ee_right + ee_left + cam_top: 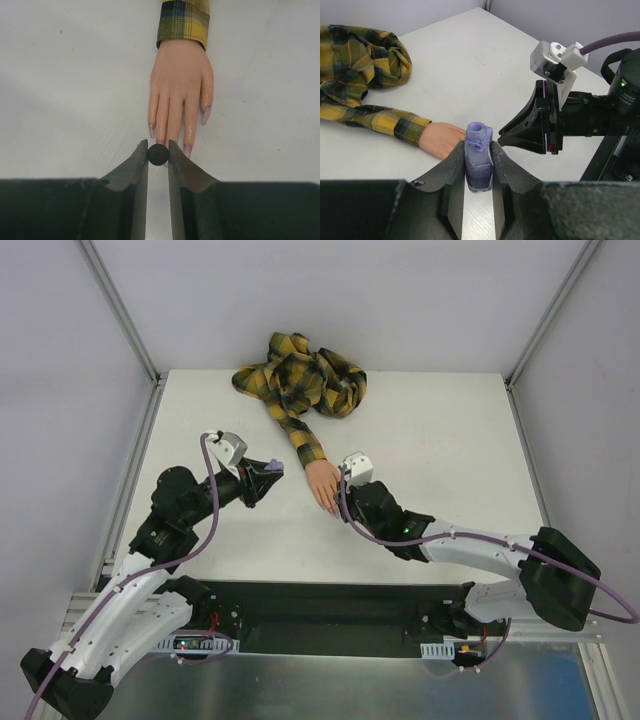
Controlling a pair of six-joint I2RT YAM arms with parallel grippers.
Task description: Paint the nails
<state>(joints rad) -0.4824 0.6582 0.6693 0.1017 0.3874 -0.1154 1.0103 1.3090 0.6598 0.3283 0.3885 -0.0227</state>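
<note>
From above, I see the mannequin hand (323,487) lying palm down near the middle of the white table (450,440). Its plaid sleeve (300,380) is bunched at the far edge. My left gripper (268,471) sits just left of the hand, clamped on a small purple bottle (276,466). My right gripper (340,506) is at the fingertips. I cannot make out the nails from up here.

On the left wrist camera, the jaws press both sides of the bottle (478,162), which stands upright with its neck open, just beside the mannequin hand (442,140). The right gripper's black fingers (530,125) point in from the right.

On the right wrist camera, the jaws pinch a small black round cap (158,154), seen end-on, right over the middle fingertips. The nails (205,115) are pinkish-purple and tip fingers that point toward me. Whatever is under the cap is hidden.
</note>
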